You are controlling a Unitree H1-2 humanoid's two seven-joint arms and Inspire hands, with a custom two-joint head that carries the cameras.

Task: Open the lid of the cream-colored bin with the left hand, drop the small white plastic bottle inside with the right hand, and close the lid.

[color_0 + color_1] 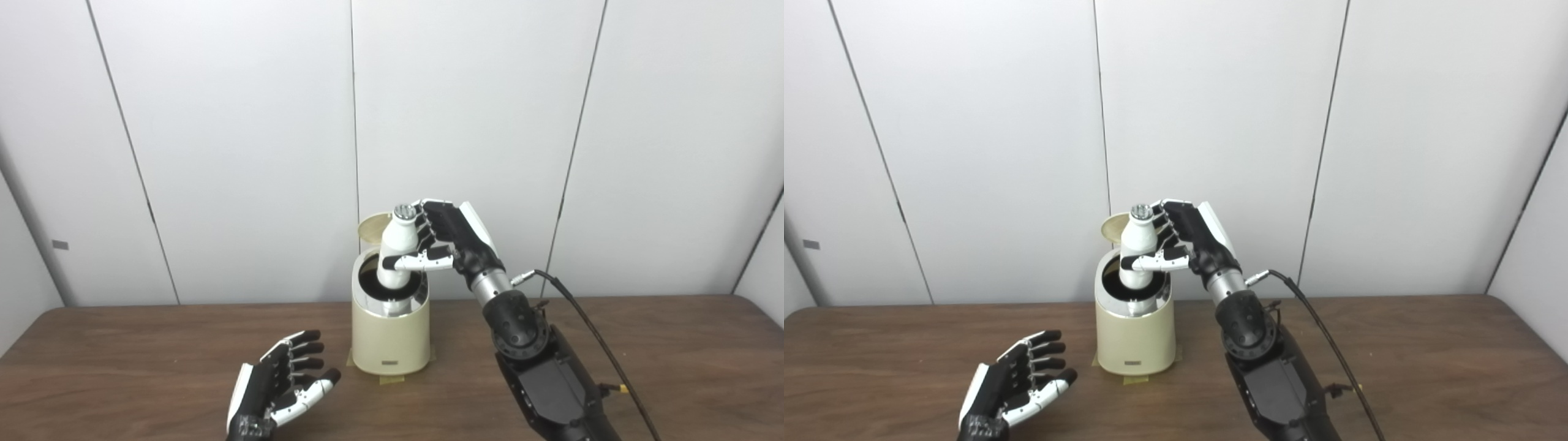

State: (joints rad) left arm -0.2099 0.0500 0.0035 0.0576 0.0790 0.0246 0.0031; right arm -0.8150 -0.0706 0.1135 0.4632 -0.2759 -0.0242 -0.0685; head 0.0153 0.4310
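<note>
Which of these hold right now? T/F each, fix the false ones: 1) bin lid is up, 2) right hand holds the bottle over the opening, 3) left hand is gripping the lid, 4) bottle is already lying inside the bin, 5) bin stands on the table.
1) The lid of the bin is up. True.
2) The right hand holds the white bottle over the opening. True.
3) The left hand grips the lid. False: it is open, low over the table, apart from the bin.
4) The bottle lies inside the bin. False: it is upright in the hand's grasp, only its base at the opening.
5) The bin stands on the table. True.
</note>
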